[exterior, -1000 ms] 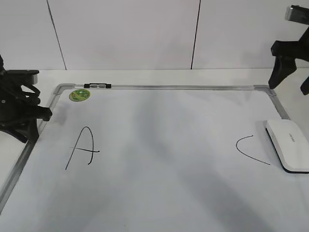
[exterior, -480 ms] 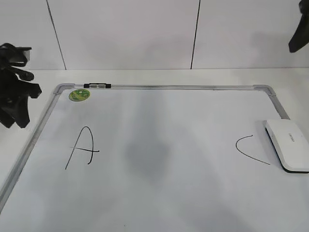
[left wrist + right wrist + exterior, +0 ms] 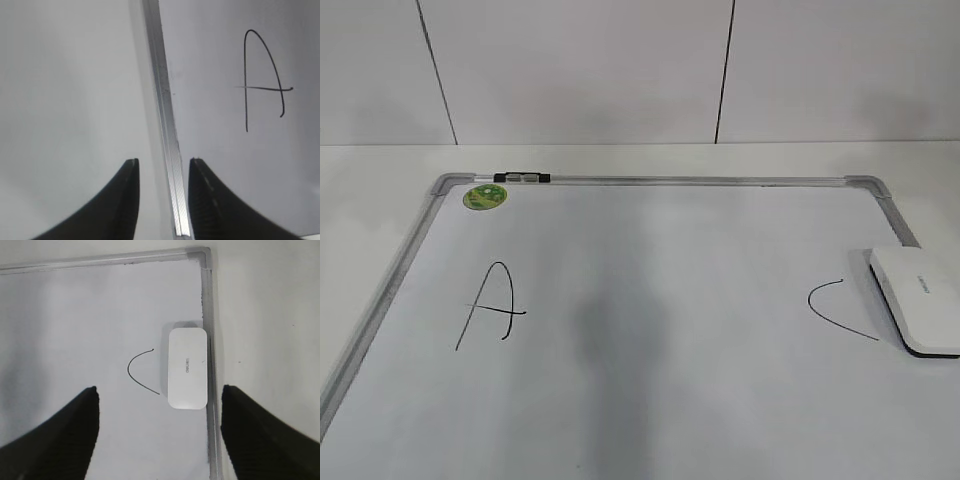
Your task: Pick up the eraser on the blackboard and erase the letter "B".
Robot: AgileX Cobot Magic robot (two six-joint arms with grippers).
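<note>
The white eraser (image 3: 918, 298) lies flat on the blackboard (image 3: 650, 180) at its right edge, next to a curved "C" (image 3: 840, 310). It also shows in the right wrist view (image 3: 187, 368). No letter "B" shows in any view; the board's middle is blank. My right gripper (image 3: 159, 395) is open and empty, high above the board, with the eraser below and ahead of it. My left gripper (image 3: 162, 162) is open and empty above the board's left frame rail (image 3: 165, 115). Neither gripper shows in the exterior view.
A large "A" (image 3: 490, 305) is drawn on the left of the board and shows in the left wrist view (image 3: 262, 82). A round green magnet (image 3: 485, 196) and a small black clip (image 3: 522, 177) sit at the top left corner. White table surrounds the board.
Both arms have lifted out of the exterior view: the left from the board's left edge, the right from the top right corner. The eraser and the letters have not moved.
</note>
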